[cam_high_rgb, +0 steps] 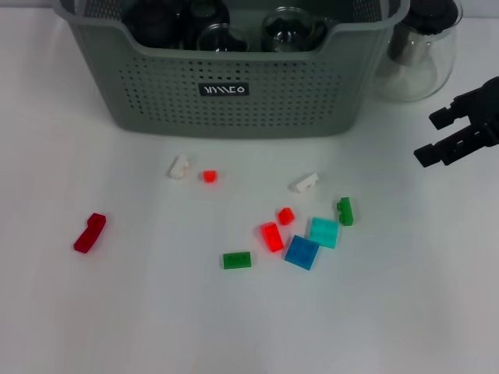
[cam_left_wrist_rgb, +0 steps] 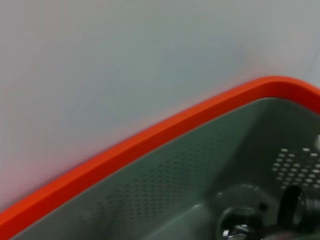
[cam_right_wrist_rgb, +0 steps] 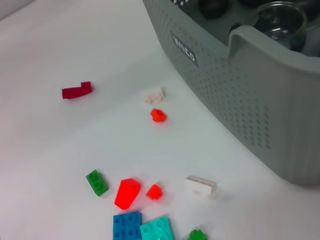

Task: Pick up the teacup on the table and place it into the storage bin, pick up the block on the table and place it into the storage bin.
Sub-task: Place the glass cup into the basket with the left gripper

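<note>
Right gripper point(cam_high_rgb: 438, 136) hanging over the table's point(cam_high_rgb: 117, 312) right side, fingers point(cam_high_rgb: 427, 154) spread apart, pinching nothing, well clear of the blocks. Left gripper outside the head view; cannot tell how its fingers stand.

Nearest the right gripper, on the table: a green block point(cam_high_rgb: 345, 210), a white block point(cam_high_rgb: 305, 182), then a tight cluster of teal block point(cam_high_rgb: 324, 232), blue block point(cam_high_rgb: 302, 252), and two red blocks point(cam_high_rgb: 272, 236), the blue and teal touching. Further left, another green block point(cam_high_rgb: 236, 260), a small red piece point(cam_high_rgb: 209, 176), a second white block point(cam_high_rgb: 178, 167), and off alone at far left a dark red block point(cam_high_rgb: 90, 232).

Behind them all, the storage bin point(cam_high_rgb: 234, 86), grey-green, perforated, black label facing front, already holding dark and glass cups point(cam_high_rgb: 292, 27). Just beside its right end, a glass pitcher point(cam_high_rgb: 417, 51).
</note>
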`<state>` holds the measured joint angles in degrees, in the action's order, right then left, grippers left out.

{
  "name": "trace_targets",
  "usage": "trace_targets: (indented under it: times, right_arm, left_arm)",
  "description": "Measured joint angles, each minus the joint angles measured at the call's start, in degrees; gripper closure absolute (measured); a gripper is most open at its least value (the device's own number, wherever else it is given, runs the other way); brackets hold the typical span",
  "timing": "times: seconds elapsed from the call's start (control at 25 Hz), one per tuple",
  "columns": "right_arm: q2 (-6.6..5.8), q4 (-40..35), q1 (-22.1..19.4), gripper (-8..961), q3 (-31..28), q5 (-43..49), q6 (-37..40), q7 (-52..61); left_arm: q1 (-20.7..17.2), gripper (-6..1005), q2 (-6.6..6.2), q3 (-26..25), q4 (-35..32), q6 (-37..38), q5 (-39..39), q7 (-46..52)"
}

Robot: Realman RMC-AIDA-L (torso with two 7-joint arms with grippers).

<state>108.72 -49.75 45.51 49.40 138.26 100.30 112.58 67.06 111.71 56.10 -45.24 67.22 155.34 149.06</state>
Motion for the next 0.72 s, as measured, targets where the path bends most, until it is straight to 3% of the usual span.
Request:
trace_targets:
  times: [0.48,0.72]
  right_arm:
    - [0.29,1.8,1.4,9,0.1,0.9,-0.9,-0.3]
    - [0.28,1.9,1.3,9,0.1,1.0,-1.1,-0.4]
  left_arm:
    - [-0.2,939,3.2,0.4,7.8,-11.6,2.8,-0.2]
    - [-0.2,937,5.58,1.0,9.1,-14.2,7.1,-0.3]
